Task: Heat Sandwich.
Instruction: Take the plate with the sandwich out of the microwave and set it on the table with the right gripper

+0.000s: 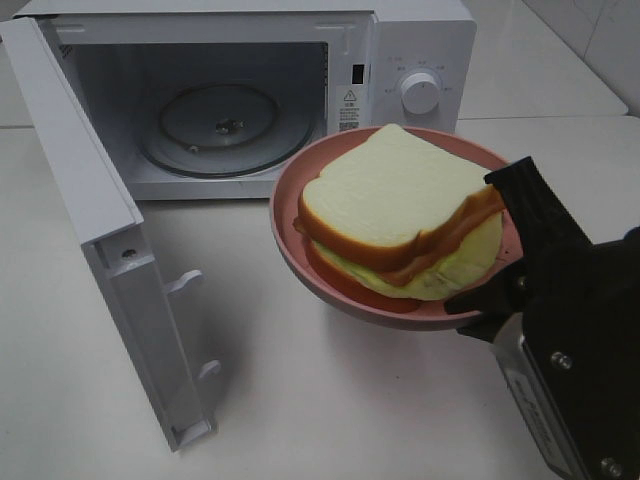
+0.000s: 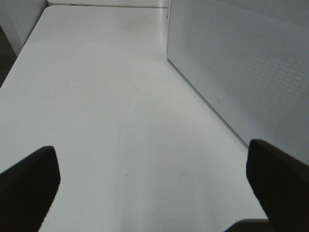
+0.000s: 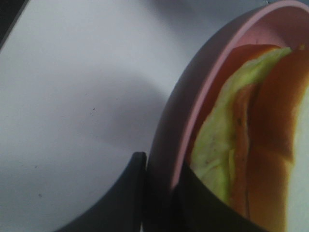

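The right end effector [image 1: 497, 243] is pinched on the rim of a round pink plate [image 1: 300, 180], one finger [image 3: 120, 198] under the rim and the other inside it, holding the plate tilted above the white table [image 1: 330, 400]. The sandwich [image 1: 400, 210], two thick white slices with tan crusts and yellow-green filling, lies on that plate, in front of the open white microwave [image 1: 420, 50] at the table's far edge. The microwave's door [image 1: 90, 200] swings out toward the table's left side, showing the glass turntable [image 1: 225, 125] inside. The left end effector [image 2: 154, 179] stands spread wide above bare table beside the microwave's perforated wall, gripping nothing.
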Robot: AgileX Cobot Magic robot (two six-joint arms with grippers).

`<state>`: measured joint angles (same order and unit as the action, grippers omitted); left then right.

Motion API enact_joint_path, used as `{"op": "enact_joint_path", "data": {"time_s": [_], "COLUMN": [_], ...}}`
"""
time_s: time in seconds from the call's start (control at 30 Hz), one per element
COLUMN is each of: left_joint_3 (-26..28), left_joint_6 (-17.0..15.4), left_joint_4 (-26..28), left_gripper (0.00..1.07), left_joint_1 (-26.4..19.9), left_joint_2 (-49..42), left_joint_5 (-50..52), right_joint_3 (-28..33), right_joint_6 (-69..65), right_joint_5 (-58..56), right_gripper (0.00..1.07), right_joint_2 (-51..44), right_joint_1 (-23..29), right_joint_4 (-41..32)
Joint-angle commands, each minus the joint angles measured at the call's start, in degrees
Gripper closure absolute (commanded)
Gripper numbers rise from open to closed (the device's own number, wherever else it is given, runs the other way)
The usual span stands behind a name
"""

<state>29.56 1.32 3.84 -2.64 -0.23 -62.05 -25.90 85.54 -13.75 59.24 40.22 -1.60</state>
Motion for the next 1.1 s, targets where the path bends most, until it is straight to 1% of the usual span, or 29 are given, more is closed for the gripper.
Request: {"op": "enact_joint_path", "data": {"time_s": [0.03, 0.1, 0.13, 0.17, 0.23, 0.27, 0.3, 0.4, 0.43, 0.47, 0.53, 0.57, 0.6, 0.7, 0.77, 0.87, 0.9, 1.0, 1.1], "left_joint_3": [-0.06, -0.06, -0.06, -0.06, -0.06, -0.06, -0.06, -0.06, -0.06, -0.06, -0.06, -0.06, -0.06, -0.06, -0.06, -0.06, -0.06, -0.06, -0.06], "left_joint_6": [0.11, 0.11, 0.11, 0.11, 0.11, 0.11, 0.11, 0.11, 0.11, 0.11, 0.11, 0.11, 0.11, 0.11, 0.11, 0.11, 0.11, 0.11, 0.11], "left_joint_4": [0.06, 0.06, 0.06, 0.06, 0.06, 0.06, 0.06, 0.06, 0.06, 0.06, 0.06, 0.06, 0.06, 0.06, 0.06, 0.06, 0.06, 0.06, 0.06], "left_gripper": [0.09, 0.09, 0.09, 0.09, 0.09, 0.09, 0.09, 0.09, 0.09, 0.09, 0.09, 0.09, 0.09, 0.09, 0.09, 0.09, 0.09, 0.09, 0.09], "left_joint_1": [-0.17, -0.17, -0.17, -0.17, -0.17, -0.17, -0.17, -0.17, -0.17, -0.17, -0.17, -0.17, -0.17, -0.17, -0.17, -0.17, -0.17, -0.17, -0.17], "left_joint_2": [-0.34, -0.34, -0.34, -0.34, -0.34, -0.34, -0.34, -0.34, -0.34, -0.34, -0.34, -0.34, -0.34, -0.34, -0.34, -0.34, -0.34, -0.34, -0.34], "left_joint_5": [0.52, 0.52, 0.52, 0.52, 0.52, 0.52, 0.52, 0.52, 0.52, 0.52, 0.52, 0.52, 0.52, 0.52, 0.52, 0.52, 0.52, 0.52, 0.52], "right_joint_3": [-0.06, -0.06, -0.06, -0.06, -0.06, -0.06, -0.06, -0.06, -0.06, -0.06, -0.06, -0.06, -0.06, -0.06, -0.06, -0.06, -0.06, -0.06, -0.06], "right_joint_6": [-6.70, -9.80, -13.29, -13.29, -16.90, -20.45, -20.45, -26.47, -29.62, -29.62, -32.77, -36.67, -36.67, -43.83, -45.09, -51.11, -51.11, -57.47, -60.39], "right_joint_5": [-2.52, -4.47, -6.59, -6.59, -8.02, -9.28, -9.28, -10.60, -10.66, -10.66, -10.66, -10.83, -10.83, -13.24, -13.98, -17.19, -17.19, -20.74, -22.80], "right_gripper": [1.07, 1.07, 1.07, 1.07, 1.07, 1.07, 1.07, 1.07, 1.07, 1.07, 1.07, 1.07, 1.07, 1.07, 1.07, 1.06, 1.06, 1.06, 1.06], "right_joint_2": [-3.32, -4.64, -5.73, -5.73, -6.59, -7.28, -7.28, -7.22, -7.22, -7.22, -7.22, -7.22, -7.22, -7.22, -7.22, -7.22, -7.22, -7.22, -7.22], "right_joint_1": [0.17, 0.17, 0.17, 0.17, 0.17, 0.17, 0.17, 0.17, 0.17, 0.17, 0.17, 0.17, 0.17, 0.17, 0.17, 0.17, 0.17, 0.17, 0.17], "right_joint_4": [6.82, 9.40, 11.92, 11.92, 14.73, 17.30, 17.30, 21.60, 24.29, 24.29, 27.27, 29.68, 29.68, 31.51, 32.14, 36.55, 36.55, 40.16, 41.48]}}
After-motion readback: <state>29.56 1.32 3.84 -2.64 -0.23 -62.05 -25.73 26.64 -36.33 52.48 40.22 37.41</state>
